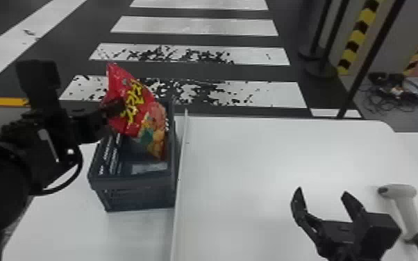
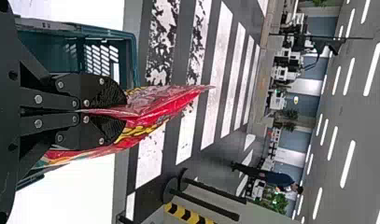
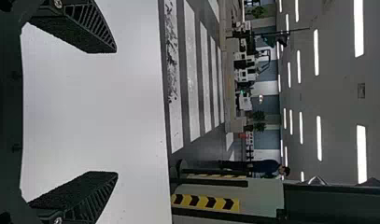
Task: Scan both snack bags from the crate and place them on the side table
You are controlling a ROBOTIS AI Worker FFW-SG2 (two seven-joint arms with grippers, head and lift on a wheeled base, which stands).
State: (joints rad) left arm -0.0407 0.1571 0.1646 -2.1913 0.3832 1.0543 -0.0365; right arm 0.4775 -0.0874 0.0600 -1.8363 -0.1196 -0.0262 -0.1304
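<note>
Left tool [image 1: 117, 107] pinches a snack bag [image 1: 139, 119] (partly hiding the crate's [image 1: 139, 192] far corner, perhaps); right tool [image 1: 323, 191] spread.

Head view: left arm [image 1: 0, 194] enters at left edge, wrist [image 1: 45, 142] extended inward, a black cable [image 1: 81, 166] looping below it. Left claw [image 1: 116, 106] angled toward the robot's right; in left wrist view, its two fingers [image 2: 106, 130] are drawn close together. Right claw [image 1: 323, 191] at lower right of head view, fingertips directed away from the robot. Right wrist view: its fingers [image 3: 87, 30] spread wide, a broad gap between the ribbed pads
</note>
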